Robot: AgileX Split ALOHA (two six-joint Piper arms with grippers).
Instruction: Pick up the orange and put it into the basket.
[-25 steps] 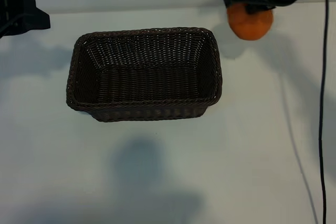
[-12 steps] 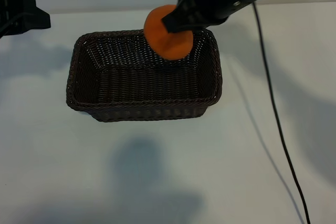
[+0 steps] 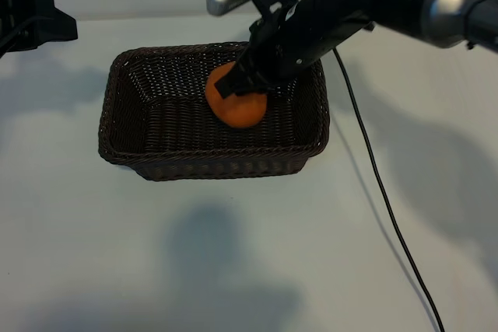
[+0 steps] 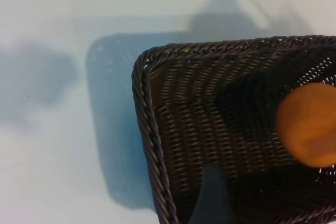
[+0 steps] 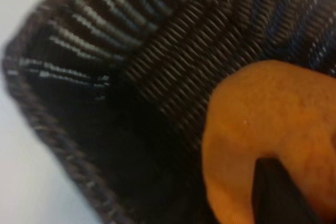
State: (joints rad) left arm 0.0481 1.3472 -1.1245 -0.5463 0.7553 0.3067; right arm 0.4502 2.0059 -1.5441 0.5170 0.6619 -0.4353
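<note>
The right gripper (image 3: 250, 83) pinches the orange (image 3: 235, 102) low inside the basket (image 3: 124, 149), near its middle, presumably to release it gently.

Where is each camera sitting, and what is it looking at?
Exterior view: high up, looking steeply down at the table and basket; the right arm's gripper holds the orange inside the basket, and the left gripper is parked at the edge.
Left wrist view: on the left arm, facing a basket corner; a dark fingertip shows.
Right wrist view: on the right arm, close over the orange; a dark finger shows.
All three share the basket and orange.
</note>
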